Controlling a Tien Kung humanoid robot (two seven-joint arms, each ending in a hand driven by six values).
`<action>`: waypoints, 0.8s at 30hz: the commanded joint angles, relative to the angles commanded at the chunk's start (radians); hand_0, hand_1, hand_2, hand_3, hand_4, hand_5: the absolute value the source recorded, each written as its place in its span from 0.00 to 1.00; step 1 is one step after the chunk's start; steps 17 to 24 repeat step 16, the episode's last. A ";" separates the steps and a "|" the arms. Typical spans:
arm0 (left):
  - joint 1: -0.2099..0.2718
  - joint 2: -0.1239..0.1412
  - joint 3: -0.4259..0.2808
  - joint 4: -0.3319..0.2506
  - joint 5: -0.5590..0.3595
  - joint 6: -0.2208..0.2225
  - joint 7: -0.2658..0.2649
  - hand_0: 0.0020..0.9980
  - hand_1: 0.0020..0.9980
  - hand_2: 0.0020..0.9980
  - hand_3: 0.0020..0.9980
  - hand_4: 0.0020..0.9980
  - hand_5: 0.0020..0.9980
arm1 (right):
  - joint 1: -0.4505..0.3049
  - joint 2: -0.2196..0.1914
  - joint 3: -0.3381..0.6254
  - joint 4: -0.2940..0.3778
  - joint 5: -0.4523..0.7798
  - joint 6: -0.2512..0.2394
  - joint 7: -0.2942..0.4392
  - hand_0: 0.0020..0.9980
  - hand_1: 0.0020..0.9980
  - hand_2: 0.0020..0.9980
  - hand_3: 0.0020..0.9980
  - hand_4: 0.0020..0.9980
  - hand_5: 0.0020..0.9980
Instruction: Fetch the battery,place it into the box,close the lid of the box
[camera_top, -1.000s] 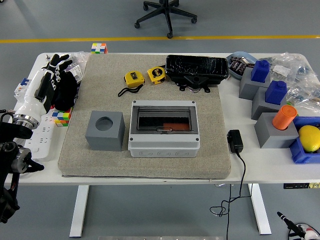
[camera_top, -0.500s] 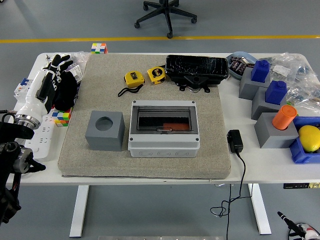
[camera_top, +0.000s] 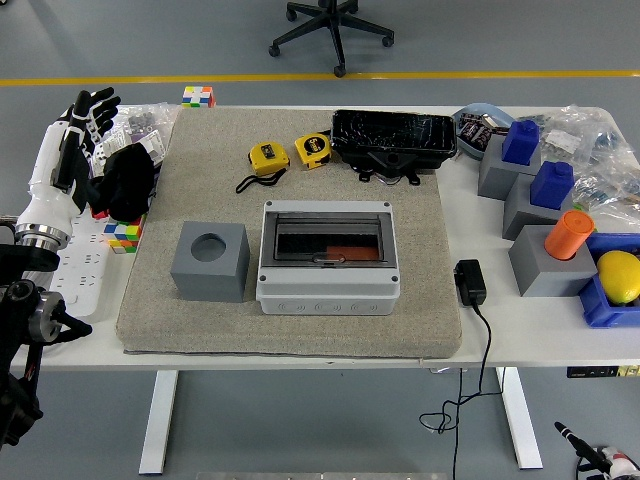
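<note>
Head view: the left hand (camera_top: 78, 125) is being held over the table's left edge, fingers spread, nothing grasped. The box (camera_top: 327, 256) is being shown mid-mat with its lid shut; an orange-red shape, possibly the battery (camera_top: 349, 251), is being seen through the dark window.

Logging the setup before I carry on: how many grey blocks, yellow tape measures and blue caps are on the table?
Grey blocks: 4, one on the mat, three at the right
Yellow tape measures: 2
Blue caps: 2
Total: 8
</note>
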 joint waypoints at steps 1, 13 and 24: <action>0.000 0.000 0.001 0.000 0.002 0.000 0.002 0.87 0.86 0.80 0.79 1.00 1.00 | 0.000 0.000 -0.002 0.000 0.001 0.000 0.000 0.83 0.77 0.75 0.82 1.00 1.00; 0.003 0.007 0.014 -0.003 0.011 0.002 0.005 0.85 0.83 0.78 0.77 1.00 1.00 | 0.000 -0.001 -0.003 0.000 -0.011 0.001 -0.002 0.83 0.77 0.75 0.82 1.00 1.00; 0.013 0.014 0.026 -0.004 0.011 0.001 0.007 0.85 0.83 0.78 0.77 1.00 1.00 | -0.002 -0.003 -0.011 0.000 -0.010 0.002 -0.002 0.83 0.77 0.75 0.82 1.00 1.00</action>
